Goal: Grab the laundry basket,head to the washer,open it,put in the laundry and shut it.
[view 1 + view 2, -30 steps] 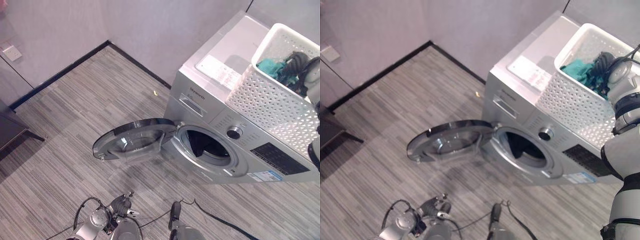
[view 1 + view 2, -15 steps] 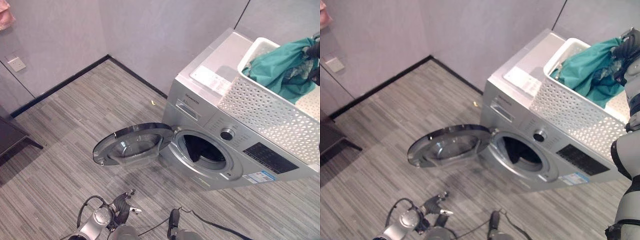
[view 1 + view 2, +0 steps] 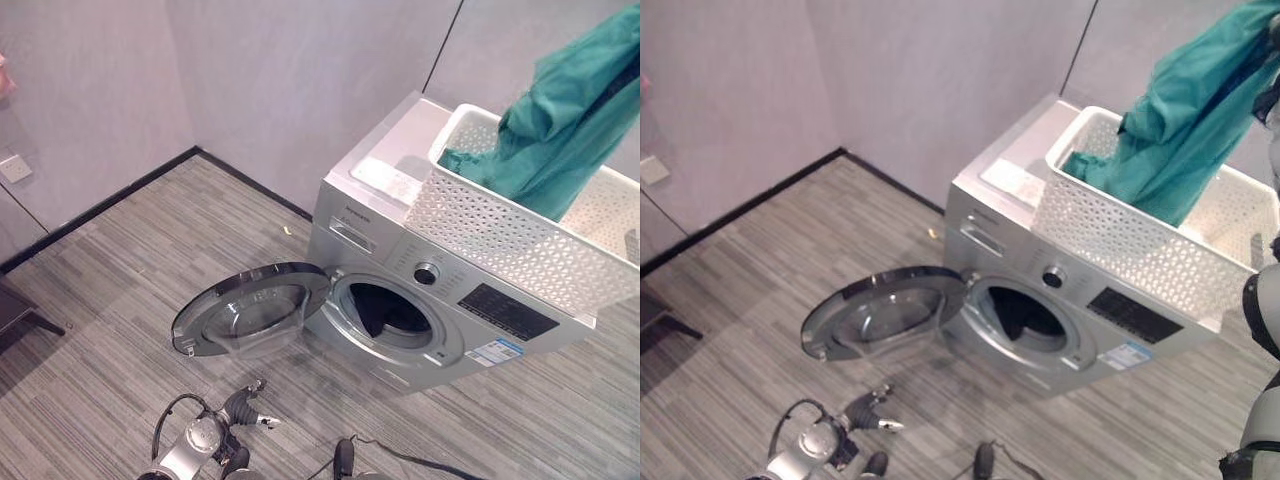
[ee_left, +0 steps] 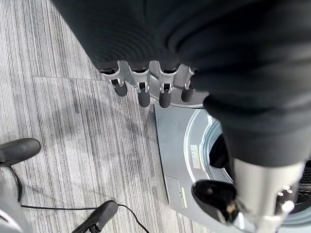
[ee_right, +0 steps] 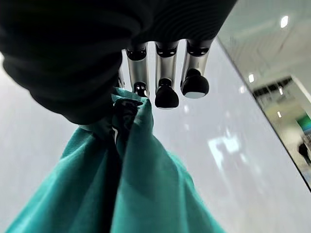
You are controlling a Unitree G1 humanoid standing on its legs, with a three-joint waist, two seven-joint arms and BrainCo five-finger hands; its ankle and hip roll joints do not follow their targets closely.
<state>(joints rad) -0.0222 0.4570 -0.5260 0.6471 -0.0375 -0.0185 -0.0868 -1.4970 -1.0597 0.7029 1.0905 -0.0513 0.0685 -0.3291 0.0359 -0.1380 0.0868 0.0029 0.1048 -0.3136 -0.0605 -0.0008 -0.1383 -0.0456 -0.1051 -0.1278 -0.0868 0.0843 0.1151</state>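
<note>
Here the right hand (image 5: 146,73) is raised at the upper right of the head views, fingers pinched on a teal garment (image 3: 560,130) that hangs down from it, its lower end still inside the white laundry basket (image 3: 500,235). The basket stands on top of the silver washing machine (image 3: 400,270). The washer's round door (image 3: 250,310) is swung wide open at centre frame, showing the dark drum. The left hand (image 4: 150,87) hangs low above the striped grey floor (image 3: 120,260), fingers relaxed and holding nothing.
</note>
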